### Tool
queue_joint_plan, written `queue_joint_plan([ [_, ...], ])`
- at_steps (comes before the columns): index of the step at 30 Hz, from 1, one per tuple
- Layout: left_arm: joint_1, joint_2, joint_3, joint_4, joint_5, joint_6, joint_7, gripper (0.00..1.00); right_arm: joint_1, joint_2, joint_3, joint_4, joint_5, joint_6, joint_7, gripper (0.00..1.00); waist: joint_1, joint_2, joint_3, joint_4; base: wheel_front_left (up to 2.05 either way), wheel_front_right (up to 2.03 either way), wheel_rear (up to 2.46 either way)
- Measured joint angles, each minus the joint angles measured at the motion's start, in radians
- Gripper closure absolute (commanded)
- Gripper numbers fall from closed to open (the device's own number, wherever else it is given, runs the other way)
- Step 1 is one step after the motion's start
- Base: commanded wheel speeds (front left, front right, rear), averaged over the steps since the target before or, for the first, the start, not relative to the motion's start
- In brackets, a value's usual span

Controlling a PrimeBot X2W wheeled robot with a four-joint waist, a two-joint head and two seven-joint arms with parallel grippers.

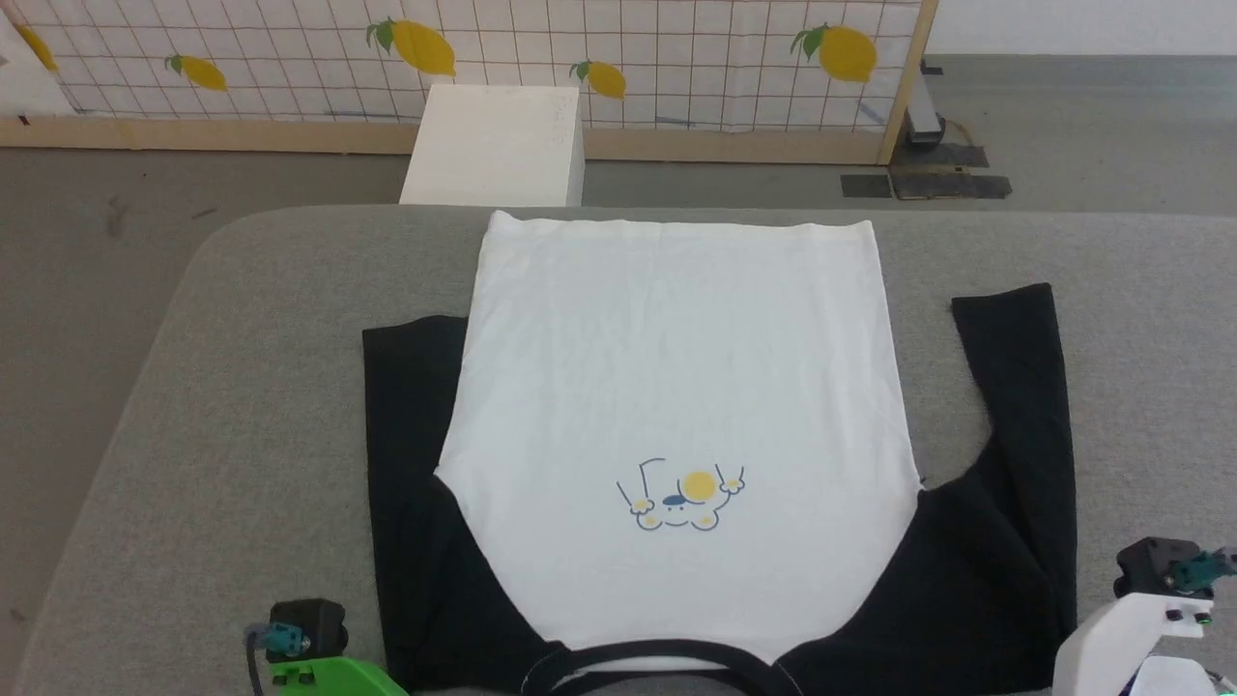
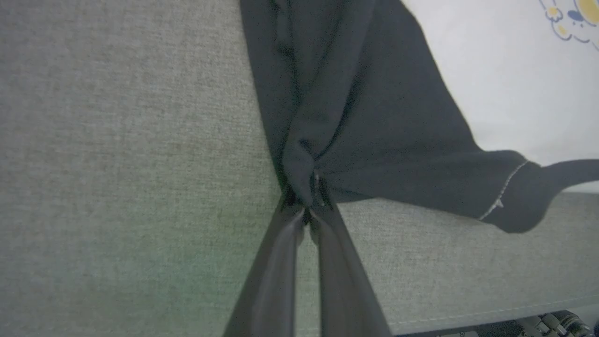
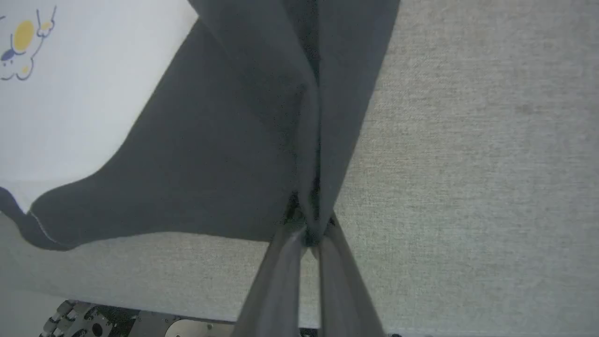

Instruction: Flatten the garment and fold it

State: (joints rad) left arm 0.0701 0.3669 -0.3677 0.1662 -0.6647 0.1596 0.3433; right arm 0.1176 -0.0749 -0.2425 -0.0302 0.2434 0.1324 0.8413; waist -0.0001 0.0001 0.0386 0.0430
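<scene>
Smooth dark fingers of the left gripper point(image 2: 306, 214) taper to a near-closed point, pinching a bunched ridge of black sleeve cloth at the garment's point(image 1: 676, 367) near left shoulder edge. On the other side the right gripper point(image 3: 311, 234) is clamped the same way on a soft pleat of the black right shoulder, though dark cloth against dark tips makes the depth of the bite hard to judge. Chest up, the T-shirt lies spread on a grey, coarse-woven padded table point(image 1: 242, 387) with rounded corners. Its curved black neckband point(image 1: 657, 655) is nearest the robot and its straight white hem is farthest. A small yellow-and-blue cartoon print point(image 1: 681, 498) sits on the smooth white body, and both long black sleeves run away from the robot beside it.
</scene>
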Motion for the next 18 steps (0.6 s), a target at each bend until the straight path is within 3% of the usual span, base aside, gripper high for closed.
queue_joint_plan([
  [1, -0.001, -0.005, 0.005, 0.002, -0.007, 0.002, 0.000, 0.74, -0.001, 0.002, 0.009, 0.007, -0.007, 0.000, 0.004, 1.00, 0.0000, 0.0000, 0.002, 0.000, 0.00, 0.00, 0.00],
  [2, -0.002, -0.006, 0.005, 0.003, -0.006, 0.004, 0.000, 0.00, -0.002, 0.004, 0.012, 0.015, -0.014, 0.000, 0.004, 0.92, 0.0000, 0.0000, 0.003, 0.000, 0.00, 0.00, 0.00],
  [3, -0.004, -0.007, 0.006, 0.003, -0.008, 0.004, 0.000, 0.00, -0.005, 0.004, 0.017, 0.018, -0.021, 0.000, 0.002, 0.52, 0.0000, 0.0000, 0.003, 0.000, 0.00, 0.00, 0.00],
  [4, -0.005, -0.008, 0.010, 0.002, -0.012, 0.006, 0.000, 0.00, -0.008, 0.005, 0.021, 0.023, -0.025, 0.000, -0.001, 0.00, 0.0000, 0.0000, 0.002, 0.000, 0.00, 0.00, 0.00],
  [9, 0.000, 0.001, 0.043, -0.032, -0.052, 0.022, 0.025, 0.00, -0.010, 0.012, 0.007, 0.017, -0.006, 0.000, -0.005, 0.00, 0.0001, 0.0000, -0.011, -0.002, 0.00, 0.00, 0.00],
  [15, 0.053, 0.081, 0.105, -0.163, -0.062, 0.075, 0.068, 0.00, -0.005, 0.006, -0.085, -0.091, 0.017, 0.000, 0.035, 0.00, 0.0000, 0.0000, -0.022, -0.009, 0.00, 0.00, 0.00],
  [18, 0.058, 0.102, 0.170, -0.223, -0.058, 0.108, 0.018, 0.00, -0.021, 0.000, -0.151, -0.144, 0.028, 0.000, 0.036, 0.00, 0.0000, 0.0000, -0.012, -0.009, 0.00, 0.00, 0.00],
])
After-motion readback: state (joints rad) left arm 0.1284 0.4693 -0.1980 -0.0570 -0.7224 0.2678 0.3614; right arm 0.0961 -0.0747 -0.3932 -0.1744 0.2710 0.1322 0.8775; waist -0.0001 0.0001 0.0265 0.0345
